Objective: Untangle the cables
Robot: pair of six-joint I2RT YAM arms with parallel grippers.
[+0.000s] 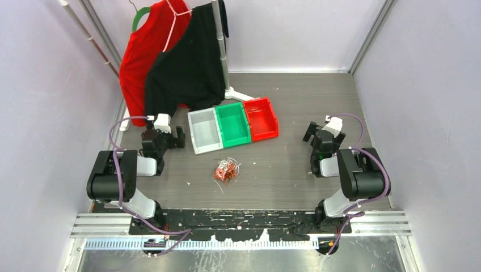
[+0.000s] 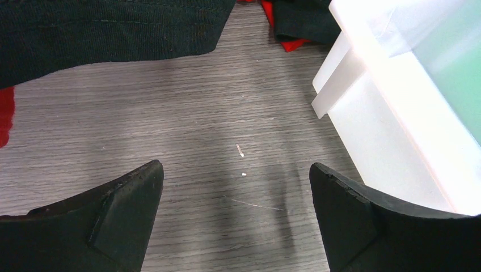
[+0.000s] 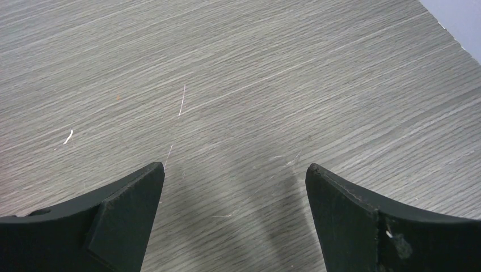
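The cables [image 1: 226, 169] lie as a small snarl of orange and white wires on the wooden table, near its front middle, seen only in the top view. My left gripper [image 1: 168, 136] is open and empty, to the left of and behind the snarl, beside the white bin. In the left wrist view its jaws [image 2: 236, 187] stand wide apart over bare wood. My right gripper [image 1: 318, 131] is open and empty, far right of the snarl. In the right wrist view its jaws [image 3: 235, 187] stand wide apart over bare wood. The snarl is out of both wrist views.
Three bins stand in a row behind the snarl: white [image 1: 205, 131], green [image 1: 233, 124], red [image 1: 261, 118]. The white bin's wall [image 2: 385, 130] is close to my left gripper. A rack pole [image 1: 222, 51] holds a red shirt [image 1: 139, 56] and a black shirt [image 1: 187, 68].
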